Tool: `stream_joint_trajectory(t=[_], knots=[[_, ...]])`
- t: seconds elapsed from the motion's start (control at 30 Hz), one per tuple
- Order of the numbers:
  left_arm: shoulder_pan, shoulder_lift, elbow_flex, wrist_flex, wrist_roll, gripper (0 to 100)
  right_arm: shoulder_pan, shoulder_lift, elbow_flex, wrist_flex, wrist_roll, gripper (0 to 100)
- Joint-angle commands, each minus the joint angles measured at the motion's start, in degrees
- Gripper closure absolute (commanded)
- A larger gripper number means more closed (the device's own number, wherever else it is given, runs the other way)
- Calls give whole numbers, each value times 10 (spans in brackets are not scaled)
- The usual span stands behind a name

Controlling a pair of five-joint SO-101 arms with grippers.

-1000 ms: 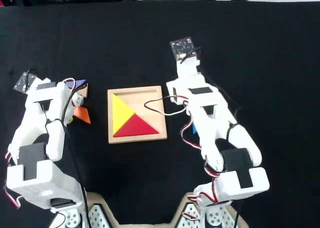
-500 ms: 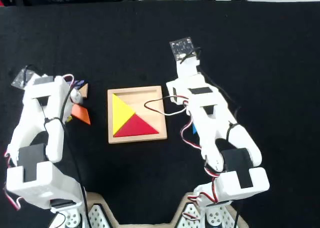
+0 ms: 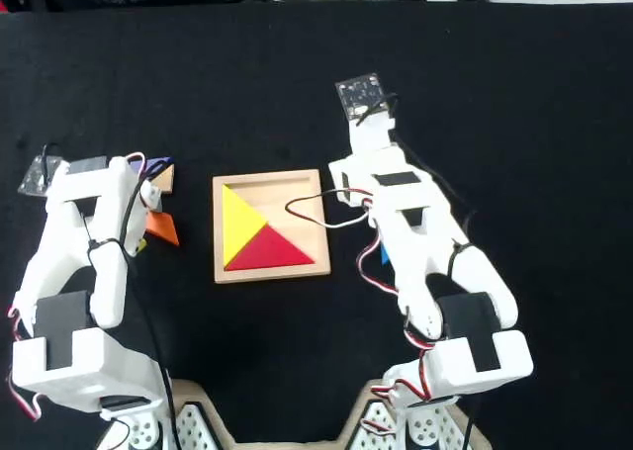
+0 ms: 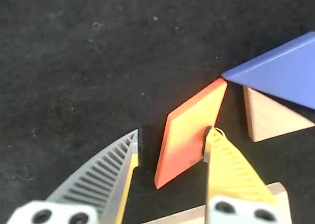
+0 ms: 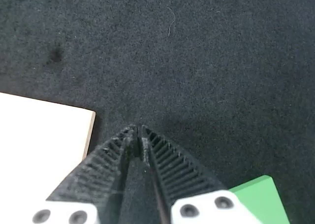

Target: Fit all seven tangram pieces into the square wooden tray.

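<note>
Square wooden tray [image 3: 295, 195] sits mid-bench on the black bench [image 3: 514, 114], between your two arms. Two pieces lie in it: yellow triangle [image 3: 239, 227] against the side nearer the left arm, red triangle [image 3: 270, 250] along the near side. They meet on a diagonal edge. The far corner on the right arm's side is bare wood.

Your left end effector [image 4: 173, 133] is spread wide and straddles the orange piece [image 4: 187, 133], a parallelogram lying flat on the cloth. The yellow finger [image 4: 224, 160] touches one long edge. The grey finger [image 4: 113, 170] stands apart from the other edge, with dark cloth showing between. In the high view the orange piece [image 3: 162, 229] lies outside the tray, just beside the left arm.

A blue-violet triangle [image 4: 283, 76] meets the orange piece's far tip, corner to corner. A plain wooden triangle [image 4: 266, 119] lies just under the blue-violet one, beside the orange piece with a narrow gap. Both are outside the tray.

Your right end effector [image 5: 137, 131] is pinched closed, the ribbed black fingers [image 5: 170, 157] pressed together with nothing between them. It sits low over the cloth, just beside a tray corner [image 5: 47, 130]. A green piece [image 5: 260, 198] lies on the cloth near the right arm's wrist. A sliver of a blue piece [image 3: 384, 256] shows from under the right arm, off the tray.
</note>
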State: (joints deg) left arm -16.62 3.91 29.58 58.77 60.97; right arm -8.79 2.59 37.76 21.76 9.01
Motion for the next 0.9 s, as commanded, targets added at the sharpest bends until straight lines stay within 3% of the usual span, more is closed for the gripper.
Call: stream_joint_trajectory(t=[0.0,0.57,0.87], knots=[[-5,-24,1,-19,14,777,-8,-1,-38,-2,4,987],[-3,-23,36,-112,14,777,-8,-1,-37,-2,4,987],[-2,26,4,-94,13,777,-8,-1,-35,-2,4,987]])
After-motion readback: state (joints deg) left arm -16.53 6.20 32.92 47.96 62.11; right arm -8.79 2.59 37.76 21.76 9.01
